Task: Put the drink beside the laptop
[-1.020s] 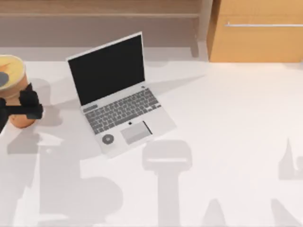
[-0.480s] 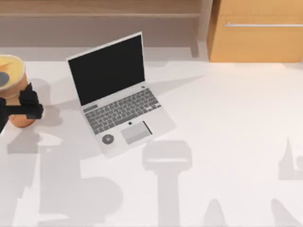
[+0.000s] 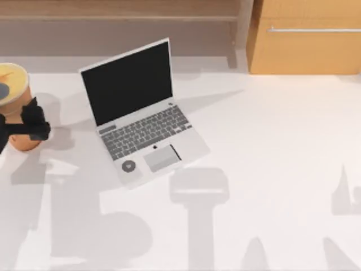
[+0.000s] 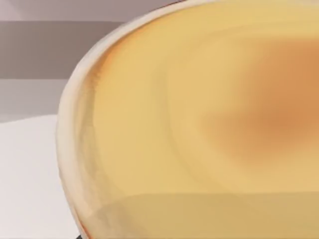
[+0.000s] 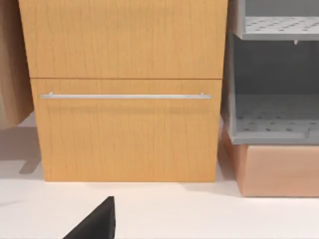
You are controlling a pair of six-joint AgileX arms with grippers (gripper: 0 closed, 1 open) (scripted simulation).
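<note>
Orange-brown drink (image 3: 17,99) at the bench's left edge, gripped by my left hand (image 3: 31,123), could tip if swung hastily toward the laptop (image 3: 141,113)

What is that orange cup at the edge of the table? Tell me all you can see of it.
The drink is a tall orange-brown cup, narrowing toward its base, with a pale rim and a creamy yellow-orange top bearing a small grey mark. It stands upright at the table's far left edge, apart from the laptop. The left gripper, black, sits against its lower side; its base looks on or just above the table. The left wrist view shows the glossy yellow-orange top close up.
</note>
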